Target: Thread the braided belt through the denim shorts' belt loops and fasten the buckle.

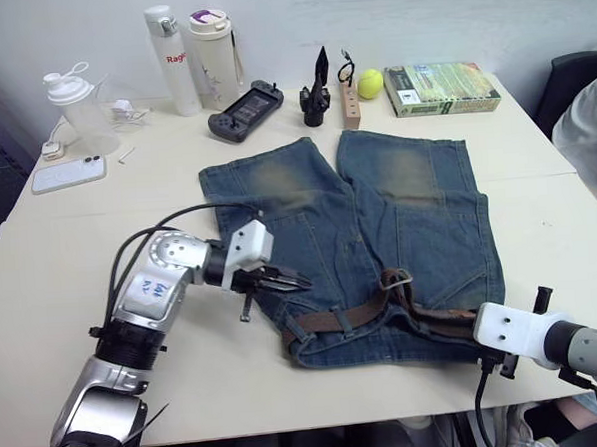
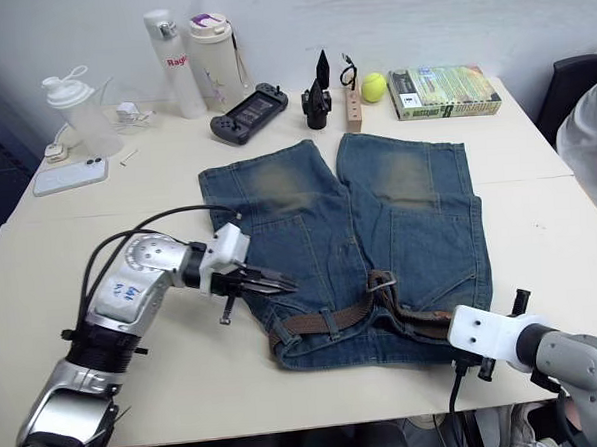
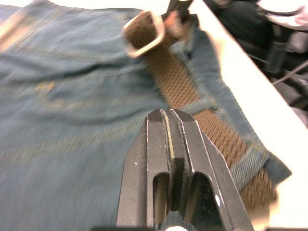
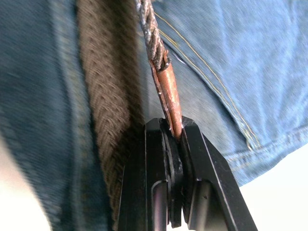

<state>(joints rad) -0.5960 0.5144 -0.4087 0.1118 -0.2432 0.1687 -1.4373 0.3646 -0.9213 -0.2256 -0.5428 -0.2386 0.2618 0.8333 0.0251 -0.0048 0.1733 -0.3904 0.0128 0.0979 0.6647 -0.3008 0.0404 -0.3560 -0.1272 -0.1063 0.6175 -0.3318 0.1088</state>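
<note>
The denim shorts (image 1: 378, 219) lie flat on the table, waistband toward me. Along that waistband the braided belt (image 1: 329, 320) runs under belt loops (image 3: 199, 103). The buckle (image 1: 397, 277) rests on the denim near the waist's middle and shows tilted in the left wrist view (image 3: 144, 32). My left gripper (image 1: 297, 281) hovers over the shorts' left side, shut with nothing between its fingers (image 3: 159, 130). At the waistband's right end, my right gripper (image 4: 174, 129) is shut on the belt's smooth brown leather end (image 4: 168, 91), beside the woven part (image 4: 108, 96).
Along the far edge of the table stand two bottles (image 1: 173, 60), a shaker (image 1: 77, 110), a phone (image 1: 68, 174), a game controller (image 1: 245, 109), a tennis ball (image 1: 370, 83) and a book (image 1: 440, 87). A person's sleeve (image 1: 595, 148) is at the right.
</note>
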